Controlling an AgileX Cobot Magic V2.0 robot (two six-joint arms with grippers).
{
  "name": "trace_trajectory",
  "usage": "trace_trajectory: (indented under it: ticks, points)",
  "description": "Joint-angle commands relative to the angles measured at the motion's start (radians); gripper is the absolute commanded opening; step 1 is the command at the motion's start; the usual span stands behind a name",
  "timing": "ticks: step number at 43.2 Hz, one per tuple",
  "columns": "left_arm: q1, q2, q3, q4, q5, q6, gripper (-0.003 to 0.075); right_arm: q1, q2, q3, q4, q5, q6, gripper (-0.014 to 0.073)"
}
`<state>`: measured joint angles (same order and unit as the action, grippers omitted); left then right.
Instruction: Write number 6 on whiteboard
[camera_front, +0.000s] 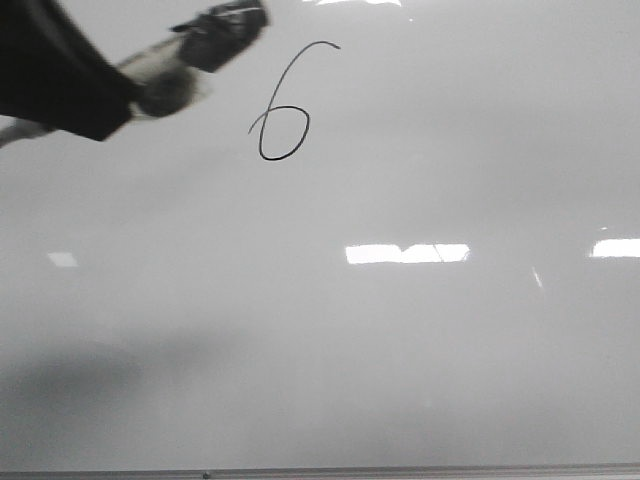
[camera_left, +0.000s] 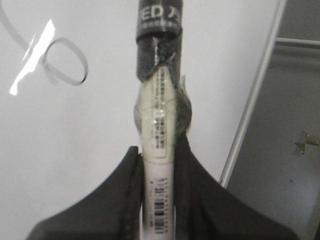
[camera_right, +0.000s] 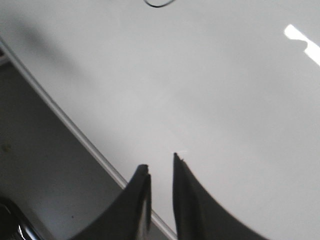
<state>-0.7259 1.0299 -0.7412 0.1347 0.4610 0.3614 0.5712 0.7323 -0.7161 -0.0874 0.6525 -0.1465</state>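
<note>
On the whiteboard (camera_front: 420, 360) beside the number 6 (camera_front: 281, 110), the left gripper (camera_left: 159, 160) clamps a marker (camera_left: 159, 115).

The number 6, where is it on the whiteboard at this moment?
In the front view the number 6 sits in the upper part of the whiteboard, left of centre, just right of the marker in the left hand.
</note>
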Motion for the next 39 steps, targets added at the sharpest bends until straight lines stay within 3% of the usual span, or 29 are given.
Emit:
trace_trajectory:
  ticks: [1,6,15,22,27,39]
  points:
    - [0.137,-0.085,0.031,-0.011,-0.062,-0.117,-0.0020,-0.073,-0.099,0.047,-0.019,-0.091,0.100,0.0013]
    - [0.319,-0.165,0.095,-0.011,-0.062,-0.242,-0.0020,-0.148,-0.203,0.133,-0.019,-0.105,0.158,-0.0072]
    - [0.638,-0.233,0.182,-0.013,-0.113,-0.306,-0.0020,-0.189,-0.291,0.232,-0.018,-0.148,0.166,-0.0063]
    - [0.820,-0.178,0.211,-0.048,-0.212,-0.306,-0.0020,-0.189,-0.291,0.248,-0.017,-0.166,0.166,-0.0064]
    - [0.879,-0.091,0.211,-0.135,-0.323,-0.306,-0.0020,-0.189,-0.291,0.248,-0.017,-0.178,0.166,-0.0064]
    - [0.824,0.189,0.211,-0.143,-0.659,-0.306,-0.0020,-0.189,-0.291,0.248,-0.009,-0.179,0.166,-0.0064]
